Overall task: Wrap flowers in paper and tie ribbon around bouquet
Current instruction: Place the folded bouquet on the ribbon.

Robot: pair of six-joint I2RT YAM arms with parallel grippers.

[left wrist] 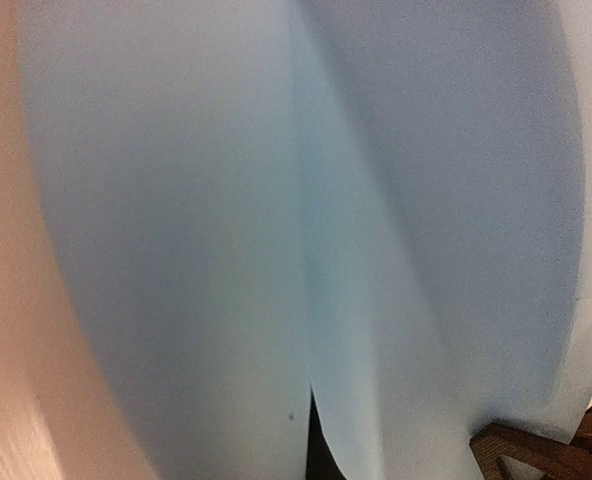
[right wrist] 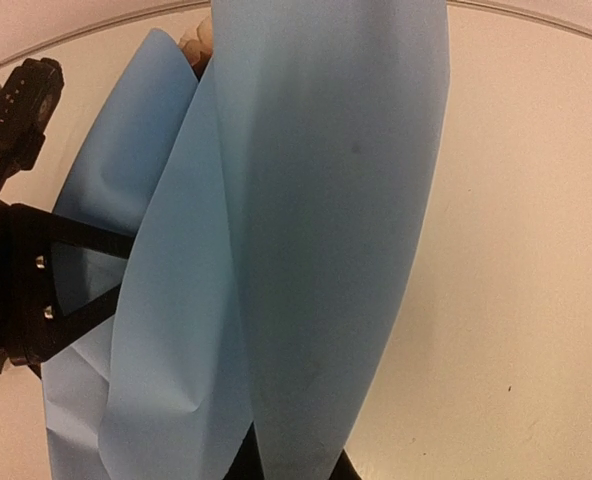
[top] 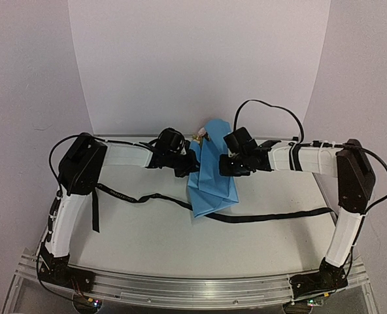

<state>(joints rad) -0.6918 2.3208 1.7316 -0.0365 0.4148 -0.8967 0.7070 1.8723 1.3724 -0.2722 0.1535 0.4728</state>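
Note:
The light blue paper point(top: 211, 171) is folded over the flowers as a loose bundle in the middle of the table. Only a pale rose head point(top: 200, 135) and some yellowish blooms peek out at its far end, and the rose also shows in the right wrist view point(right wrist: 191, 40). My left gripper point(top: 188, 167) pinches the bundle's left edge, and paper point(left wrist: 226, 230) fills its wrist view with its fingers mostly hidden. My right gripper point(top: 226, 163) pinches the right edge, where a paper fold point(right wrist: 326, 220) rises from its jaws. The black ribbon point(top: 272, 216) lies flat across the table and passes under the bundle's near end.
The ribbon's left part point(top: 125, 195) trails toward the left arm and lies beneath it. A flat white backdrop point(top: 200, 59) stands behind the table. The left gripper's dark frame point(right wrist: 26, 290) shows in the right wrist view.

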